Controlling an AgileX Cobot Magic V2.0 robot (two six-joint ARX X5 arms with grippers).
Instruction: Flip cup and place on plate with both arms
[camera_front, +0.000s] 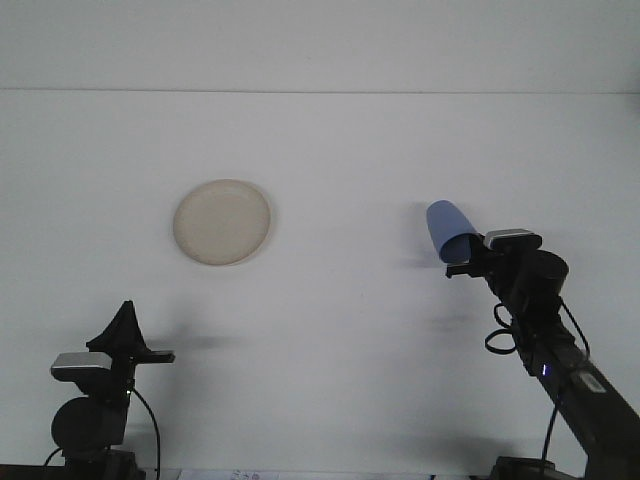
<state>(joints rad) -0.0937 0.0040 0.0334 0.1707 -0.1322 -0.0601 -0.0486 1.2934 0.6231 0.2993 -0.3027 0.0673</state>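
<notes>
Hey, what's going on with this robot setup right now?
The right gripper is holding a blue cup by its rim end, tilted and lifted off the white table. The left gripper sits parked low at the near left, holding nothing. The cream plate lies bare on the table's left.

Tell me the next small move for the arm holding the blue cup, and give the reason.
Probably carry the blue cup leftward toward the middle. The right gripper holds it lifted and tilted, while the plate sits far left near the idle left gripper, so a move toward the plate looks likely.
</notes>
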